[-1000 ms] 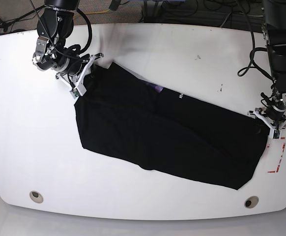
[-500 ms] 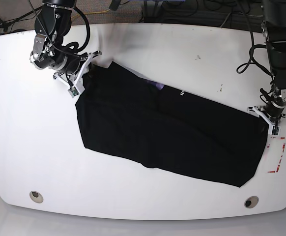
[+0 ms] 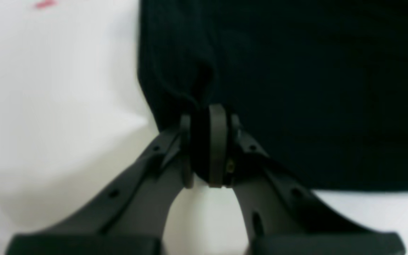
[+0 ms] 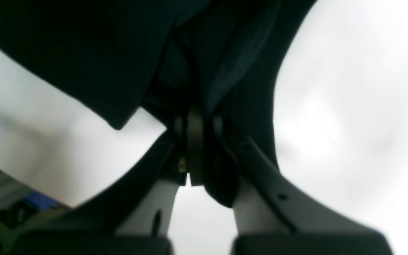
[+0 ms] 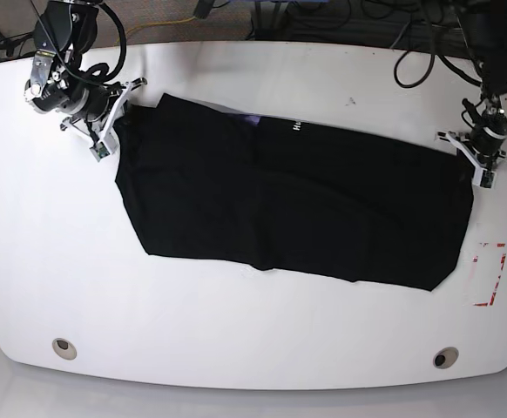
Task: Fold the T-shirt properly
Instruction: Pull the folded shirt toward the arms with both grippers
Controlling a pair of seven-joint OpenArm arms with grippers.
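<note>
The black T-shirt lies stretched out as a long band across the white table, with small white lettering and a sliver of purple print near its far edge. My left gripper is at the shirt's right end, shut on a pinch of the black cloth; the left wrist view shows the left gripper with its fingers pressed together on the fabric. At the shirt's left end my right gripper is shut on the cloth, and the right wrist view shows the right gripper with T-shirt fabric bunched between its fingers.
A red-marked label lies on the table just right of the shirt's lower right corner. Two round ports sit near the table's front edge. Cables run behind the far edge.
Both grippers have pulled toward the far edge with the shirt ends, the right one also outward. The shirt has swung from a slanted lie to nearly level and is drawn longer. The left gripper closed on the cloth.
</note>
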